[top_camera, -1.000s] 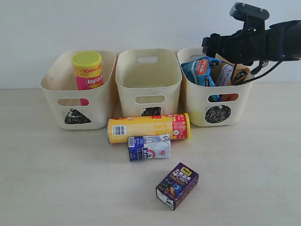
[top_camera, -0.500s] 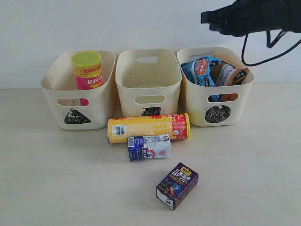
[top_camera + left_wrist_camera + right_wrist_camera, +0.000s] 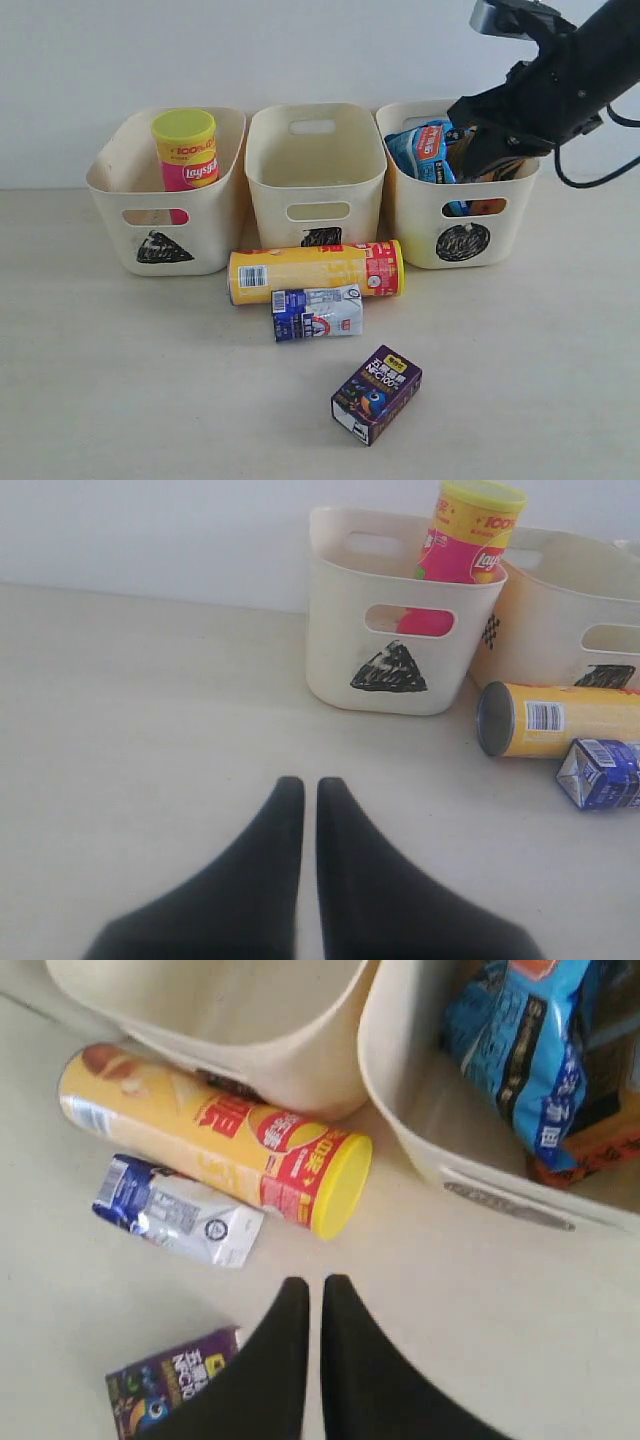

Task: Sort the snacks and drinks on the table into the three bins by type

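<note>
The pink tube with a yellow lid stands in the triangle bin. The square bin holds nothing I can see. The blue bag and a bit of the orange bag sit in the circle bin. In front of the bins lie the yellow-orange tube, the white and blue carton and the purple carton. My right gripper hangs in front of the circle bin, shut and empty. My left gripper is shut over bare table, left of the triangle bin.
A pale wall rises right behind the bins. The right arm's black cable loops beside the circle bin. Bare table spreads left and front of the cartons.
The right arm swung up above the circle bin, then came back down, now angled downward in front of it. Tubes, cartons and bags have not moved.
</note>
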Tool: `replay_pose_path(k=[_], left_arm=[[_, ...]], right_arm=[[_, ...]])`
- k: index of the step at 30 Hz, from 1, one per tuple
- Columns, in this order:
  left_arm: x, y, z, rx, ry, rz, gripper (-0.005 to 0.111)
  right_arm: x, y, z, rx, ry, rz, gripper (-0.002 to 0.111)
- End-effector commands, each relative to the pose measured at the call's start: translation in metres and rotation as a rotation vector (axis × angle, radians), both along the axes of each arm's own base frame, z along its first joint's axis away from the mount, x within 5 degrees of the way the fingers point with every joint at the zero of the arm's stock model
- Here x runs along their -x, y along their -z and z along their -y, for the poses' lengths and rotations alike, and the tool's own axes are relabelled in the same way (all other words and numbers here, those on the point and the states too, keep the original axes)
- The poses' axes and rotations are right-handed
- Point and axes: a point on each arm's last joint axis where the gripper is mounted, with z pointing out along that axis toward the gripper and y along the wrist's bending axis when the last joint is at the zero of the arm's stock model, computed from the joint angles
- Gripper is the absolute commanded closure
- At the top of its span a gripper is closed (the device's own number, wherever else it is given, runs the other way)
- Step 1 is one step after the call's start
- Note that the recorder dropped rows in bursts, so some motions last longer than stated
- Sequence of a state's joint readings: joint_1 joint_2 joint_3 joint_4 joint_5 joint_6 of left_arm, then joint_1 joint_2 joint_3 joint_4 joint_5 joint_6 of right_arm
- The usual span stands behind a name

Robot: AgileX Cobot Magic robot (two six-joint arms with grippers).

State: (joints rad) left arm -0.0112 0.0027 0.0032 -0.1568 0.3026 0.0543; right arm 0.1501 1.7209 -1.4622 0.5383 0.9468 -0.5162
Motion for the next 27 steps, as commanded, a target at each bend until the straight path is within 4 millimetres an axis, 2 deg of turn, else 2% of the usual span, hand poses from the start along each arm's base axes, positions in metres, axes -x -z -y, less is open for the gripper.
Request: replay_pose_path(k=[1, 8, 18, 27], left_arm=[[0.0, -0.002, 0.0, 0.012, -0.005, 0.019, 0.103], [0.0, -0.002, 0.0, 0.012, -0.005, 0.019, 0.103], [0.0, -0.002, 0.0, 0.012, -0.005, 0.019, 0.103], [0.0, -0.002, 0.0, 0.012, -0.005, 0.019, 0.103]], right_arm=[[0.037, -0.002, 0.006, 0.002, 0.009, -0.007, 0.108], [0.086, 0.004, 0.017, -0.034, 0.118, 0.094, 0.108], [0.155, 0.029, 0.035, -0.093, 0.272, 0.232, 0.108], [0.218, 0.022, 0.049, -0.167, 0.35, 0.457, 0.108]])
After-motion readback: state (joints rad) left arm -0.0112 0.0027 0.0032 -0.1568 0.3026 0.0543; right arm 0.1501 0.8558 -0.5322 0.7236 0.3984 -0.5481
